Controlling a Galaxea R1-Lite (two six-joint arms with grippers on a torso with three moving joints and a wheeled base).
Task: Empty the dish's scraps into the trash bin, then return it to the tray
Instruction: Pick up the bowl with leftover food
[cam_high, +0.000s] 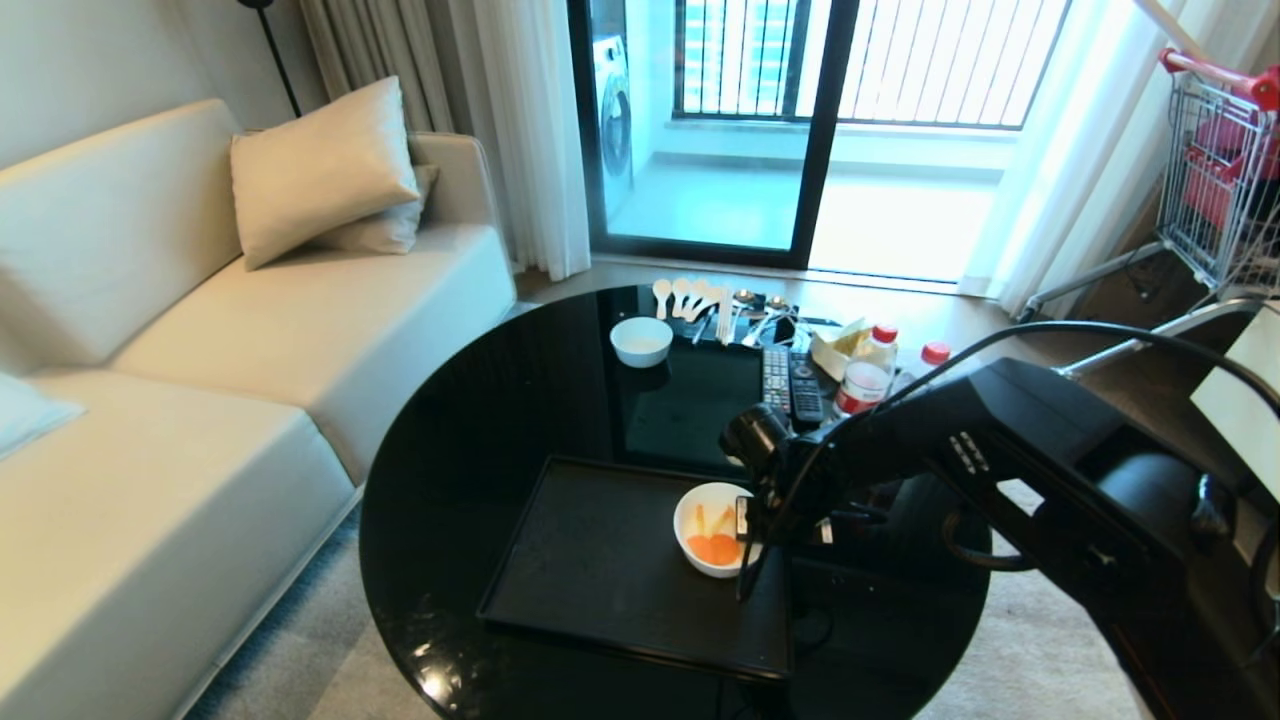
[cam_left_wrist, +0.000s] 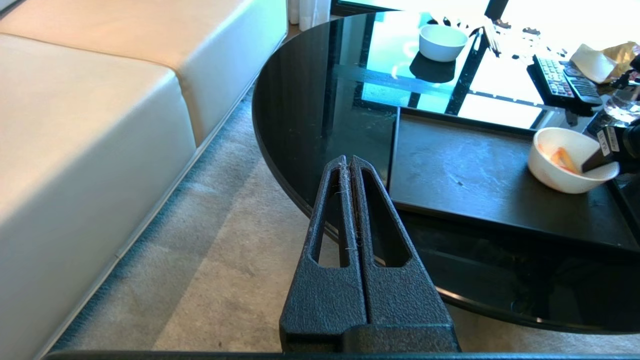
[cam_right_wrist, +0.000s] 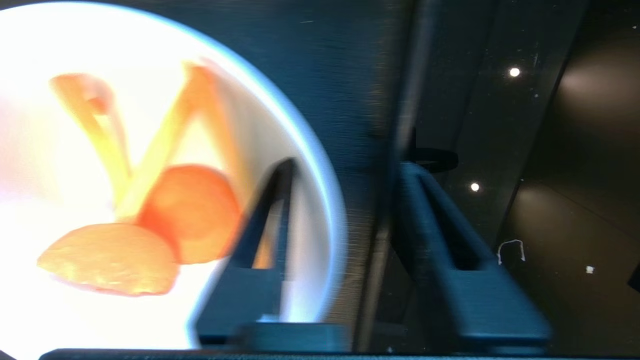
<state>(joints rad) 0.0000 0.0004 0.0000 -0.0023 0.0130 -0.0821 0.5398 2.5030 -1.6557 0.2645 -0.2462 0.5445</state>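
- Living-room scene: cream sofa (cam_high: 200, 330) at left, round black glass table (cam_high: 470, 420) at centre.
- Left gripper (cam_left_wrist: 349, 167) hangs off the table's edge above the carpet, fingers pressed together, empty.
- Tray (cam_high: 590, 560) lies on the table's near part; dish (cam_high: 712, 528) with scraps (cam_high: 714, 545) sits at its right side.
- Right gripper (cam_right_wrist: 345, 200) straddles the dish's right rim, one finger inside, one outside, a gap still between them.

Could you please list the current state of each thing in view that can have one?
dish: upright on the tray, scraps inside.
scraps: in the dish.
tray: flat on the table.
right gripper: straddling the dish's rim, one finger inside.
left gripper: shut, empty, beside the table.
smaller white bowl: upright.
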